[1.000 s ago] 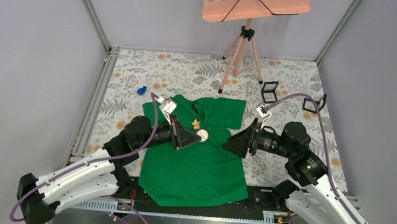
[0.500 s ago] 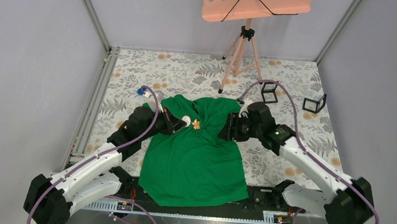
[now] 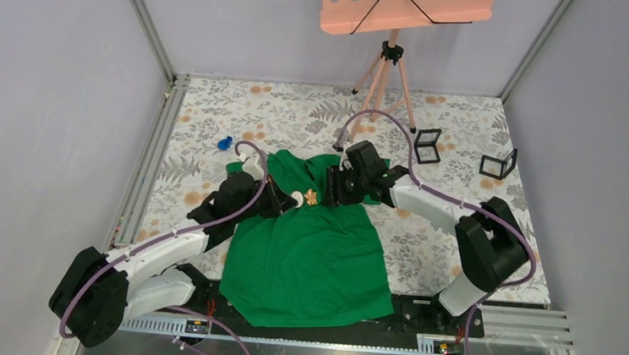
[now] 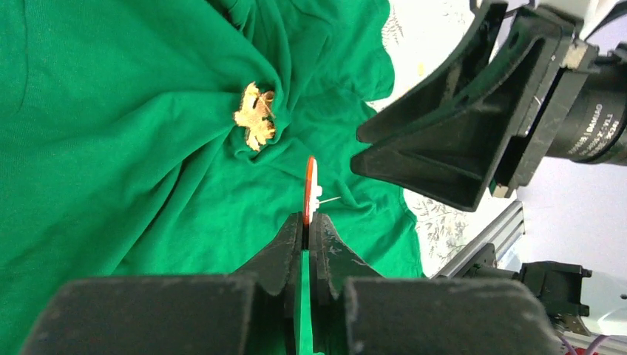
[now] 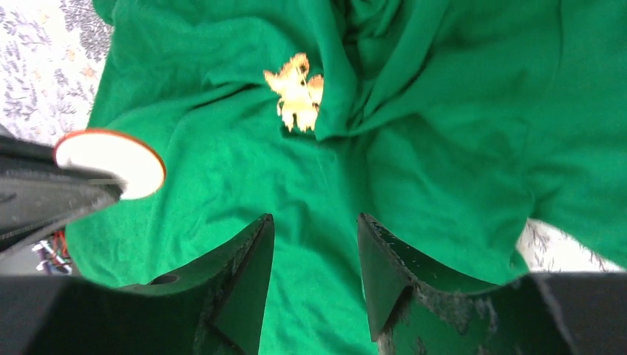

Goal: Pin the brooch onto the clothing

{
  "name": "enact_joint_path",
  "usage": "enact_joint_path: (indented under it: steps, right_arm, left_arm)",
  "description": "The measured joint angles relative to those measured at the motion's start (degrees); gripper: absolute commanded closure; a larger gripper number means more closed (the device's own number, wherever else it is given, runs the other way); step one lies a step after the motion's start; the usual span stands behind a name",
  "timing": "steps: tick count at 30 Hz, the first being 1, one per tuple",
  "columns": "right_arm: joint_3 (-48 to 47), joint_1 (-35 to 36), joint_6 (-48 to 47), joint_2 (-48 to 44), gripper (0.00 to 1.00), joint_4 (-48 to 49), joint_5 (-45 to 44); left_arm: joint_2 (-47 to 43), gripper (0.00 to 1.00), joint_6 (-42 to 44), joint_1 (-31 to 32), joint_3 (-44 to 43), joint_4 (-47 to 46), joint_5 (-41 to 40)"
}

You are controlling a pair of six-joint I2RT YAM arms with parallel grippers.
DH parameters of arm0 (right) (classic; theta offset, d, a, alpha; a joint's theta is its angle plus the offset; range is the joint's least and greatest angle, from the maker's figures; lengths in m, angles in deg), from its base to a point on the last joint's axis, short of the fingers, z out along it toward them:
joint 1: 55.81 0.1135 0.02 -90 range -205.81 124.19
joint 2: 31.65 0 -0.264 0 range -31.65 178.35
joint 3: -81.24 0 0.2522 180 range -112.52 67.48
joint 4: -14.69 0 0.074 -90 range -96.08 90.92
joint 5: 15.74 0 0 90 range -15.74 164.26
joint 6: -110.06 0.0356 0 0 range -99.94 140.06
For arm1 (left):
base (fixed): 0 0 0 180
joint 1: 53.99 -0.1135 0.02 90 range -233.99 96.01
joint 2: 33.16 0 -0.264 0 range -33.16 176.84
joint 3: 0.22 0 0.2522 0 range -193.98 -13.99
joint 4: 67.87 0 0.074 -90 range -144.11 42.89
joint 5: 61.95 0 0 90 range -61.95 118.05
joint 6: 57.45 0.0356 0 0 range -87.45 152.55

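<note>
Your green T-shirt (image 3: 314,245) lay bunched at the chest. The right gripper (image 5: 314,222) hung parted and empty over the folds; the left gripper (image 4: 306,225) clenched a white disc (image 4: 310,188) — likely the brooch — above the fabric, its pin aimed toward the right gripper.

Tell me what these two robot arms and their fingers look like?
Both the left arm and the right arm have smooth white shells joined by chunky black joints. A purple cable loops along each one. The fingers are matte black, rough-surfaced wedges that taper to a point. A black cylinder behind the right arm's pair carries small white lettering.
</note>
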Motion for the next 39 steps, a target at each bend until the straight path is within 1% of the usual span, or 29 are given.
enact_joint_path:
  steps: [4,7,11,15,24,25,28,33,34,36,37,39]
  right_arm:
    - [-3.7,0.9,-2.6,5.6,0.51,0.0,-1.6]
    - [-4.3,1.0,-4.0,8.0,0.53,0.0,-2.4]
    - [-4.2,1.0,-4.6,9.1,0.56,-0.1,-2.8]
    - [-4.1,1.0,-4.6,9.2,0.57,1.6,-2.3]
    - [-4.1,1.0,-5.1,12.9,0.6,3.7,-1.3]
    - [-4.1,1.0,-5.2,13.2,0.62,3.7,-1.3]
    - [-4.1,1.0,-5.3,13.3,0.71,3.9,-1.2]
    - [-3.0,1.0,-5.1,13.3,0.74,5.9,0.2]
    - [-2.7,1.1,-5.0,13.5,0.78,5.9,0.2]
    - [-2.7,1.1,-5.0,13.6,0.97,6.0,0.3]
    - [-2.7,1.1,-4.9,13.6,1.0,6.1,0.3]
    - [-2.7,1.1,-4.6,13.6,1.0,6.5,0.3]
  left_arm:
    - [1.4,1.0,0.0,0.0,1.0,-1.2,0.0]
    - [2.3,1.0,0.0,0.0,1.6,-2.5,0.2]
    - [4.3,1.0,-0.1,0.0,1.6,-4.0,0.6]
    - [6.3,1.0,-0.4,0.0,1.6,-5.8,1.4]
    - [7.0,1.0,-0.6,0.0,1.6,-7.0,2.0]
    - [7.0,1.0,-0.6,0.0,1.7,-7.0,2.0]
    - [7.0,1.0,-0.8,0.0,2.2,-7.5,2.0]
    - [7.0,1.0,-1.2,0.0,3.4,-7.6,2.0]
    - [7.0,1.0,-1.2,0.0,3.5,-7.6,2.0]
    - [7.0,1.0,-1.4,0.0,3.5,-7.6,2.0]
    - [7.0,1.0,-1.4,0.0,3.5,-7.6,1.9]
    - [7.0,1.0,-1.5,0.0,3.5,-7.6,1.9]
